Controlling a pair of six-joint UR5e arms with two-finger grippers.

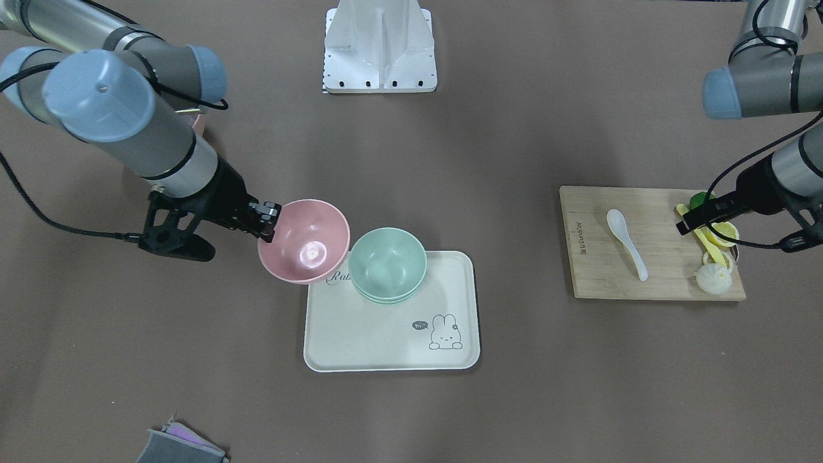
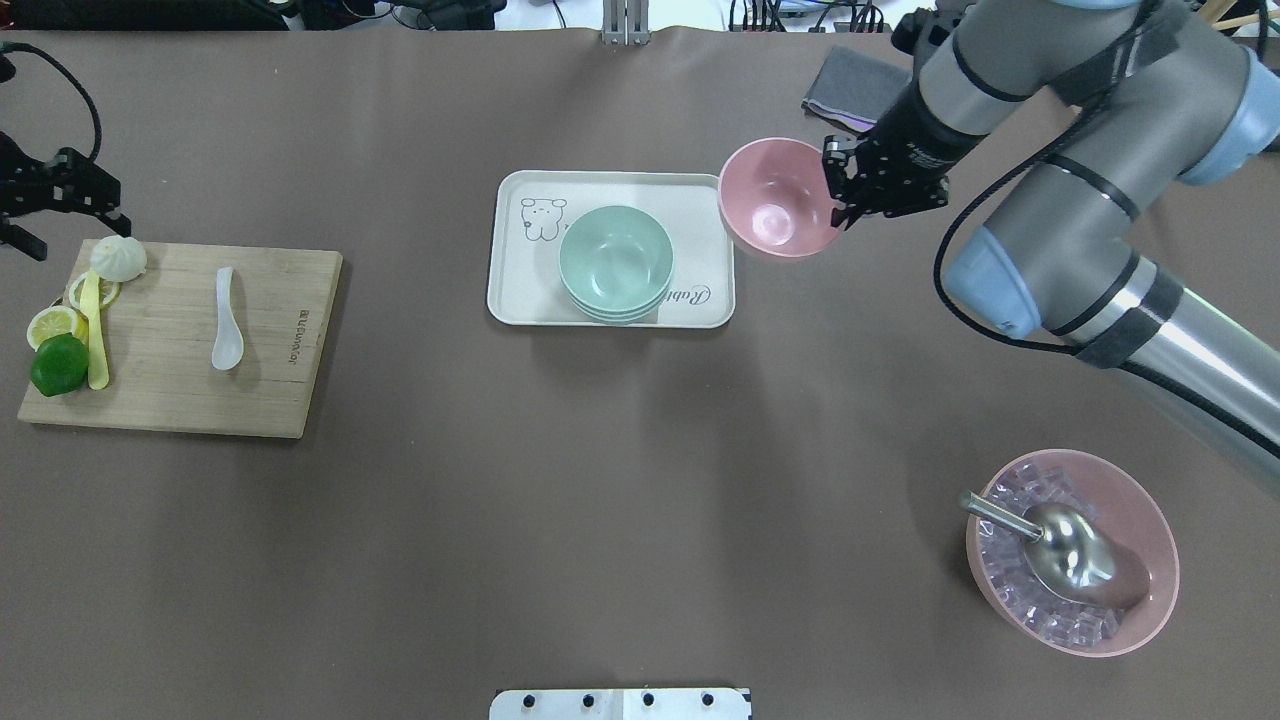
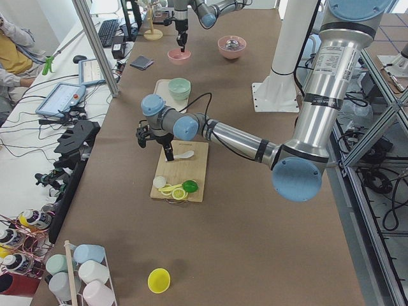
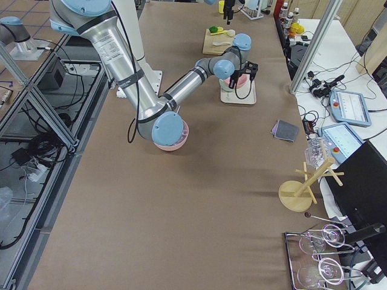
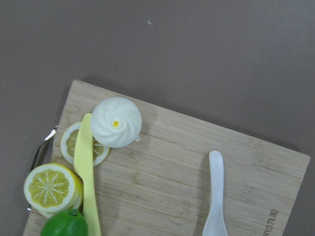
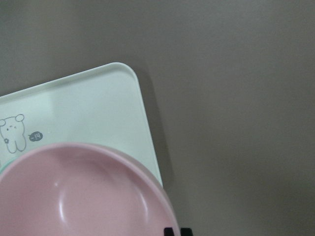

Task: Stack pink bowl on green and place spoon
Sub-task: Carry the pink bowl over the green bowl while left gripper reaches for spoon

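My right gripper [image 1: 267, 222] [image 2: 835, 190] is shut on the rim of the pink bowl [image 1: 304, 241] [image 2: 775, 198]. It holds the bowl tilted over the tray's corner, beside the green bowls [image 1: 388, 263] [image 2: 615, 260]. These are stacked on the cream tray [image 1: 386, 341] [image 2: 520, 290]. The pink bowl fills the bottom of the right wrist view [image 6: 83, 191]. A white spoon [image 1: 627, 243] [image 2: 227, 320] [image 5: 215, 196] lies on the wooden cutting board [image 1: 598, 270] [image 2: 270, 390]. My left gripper [image 1: 681, 225] [image 2: 90, 215] hovers over the board's far corner, empty and seemingly open.
On the board lie lemon slices [image 2: 55, 322], a lime [image 2: 58, 365], a yellow knife [image 2: 95, 340] and a white bun [image 2: 118, 257]. A pink bowl of ice with a metal scoop [image 2: 1070, 550] stands near right. A grey cloth [image 2: 845, 85] lies at the far right.
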